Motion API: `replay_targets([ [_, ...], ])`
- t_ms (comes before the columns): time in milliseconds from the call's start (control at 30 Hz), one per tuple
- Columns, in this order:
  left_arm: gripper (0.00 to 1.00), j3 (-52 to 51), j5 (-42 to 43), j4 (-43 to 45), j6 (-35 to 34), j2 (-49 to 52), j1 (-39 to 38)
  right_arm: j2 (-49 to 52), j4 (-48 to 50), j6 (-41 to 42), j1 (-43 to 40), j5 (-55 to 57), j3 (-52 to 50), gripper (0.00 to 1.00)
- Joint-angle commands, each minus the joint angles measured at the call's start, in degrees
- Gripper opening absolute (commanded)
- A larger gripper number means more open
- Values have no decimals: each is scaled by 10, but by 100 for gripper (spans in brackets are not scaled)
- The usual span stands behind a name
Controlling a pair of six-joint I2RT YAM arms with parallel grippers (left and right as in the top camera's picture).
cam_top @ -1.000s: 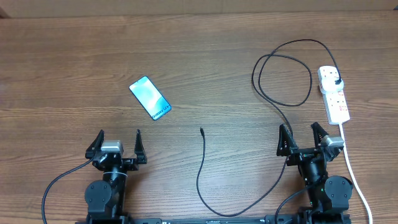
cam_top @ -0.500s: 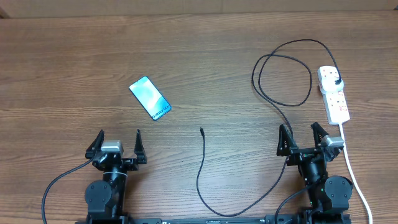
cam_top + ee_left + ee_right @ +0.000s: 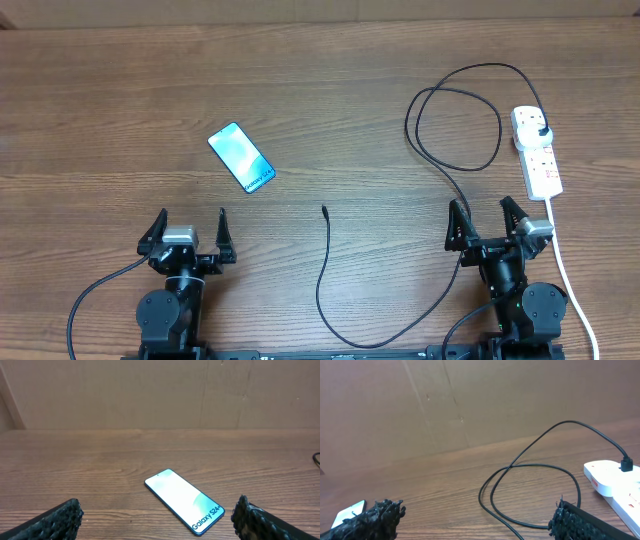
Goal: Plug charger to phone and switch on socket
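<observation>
On table (image 3: 100,100), phone (image 3: 241,157), charger (image 3: 328,235), socket (image 3: 540,155) unmoved; left hand (image 3: 191,218), right hand (image 3: 480,206) likewise

**newbie:** Any room around the phone (image 3: 241,157)?

**old_hand:** Yep, bare bench (image 3: 120,110) on every side, come in wherever you like. Right half is tighter: the charger (image 3: 406,125) loops just beside the socket (image 3: 537,152), and its tail snakes across between your left end effector (image 3: 191,214) and right end effector (image 3: 480,204).

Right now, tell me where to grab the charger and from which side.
Grip the charger just behind its connector tip, coming straight down from above, across the cable. That end lies flat, nearly straight and alone on the table, so nothing crowds it.
</observation>
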Motion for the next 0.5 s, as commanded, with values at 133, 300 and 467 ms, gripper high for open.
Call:
replay_targets([
  [133,100,-2,9,0,2,-5,3,-6,2,0,4,7,-6,100],
  [300,100,-2,10,0,2,-5,3,-6,2,0,4,7,-6,100],
  [467,100,-2,10,0,2,-5,3,-6,2,0,4,7,-6,100],
])
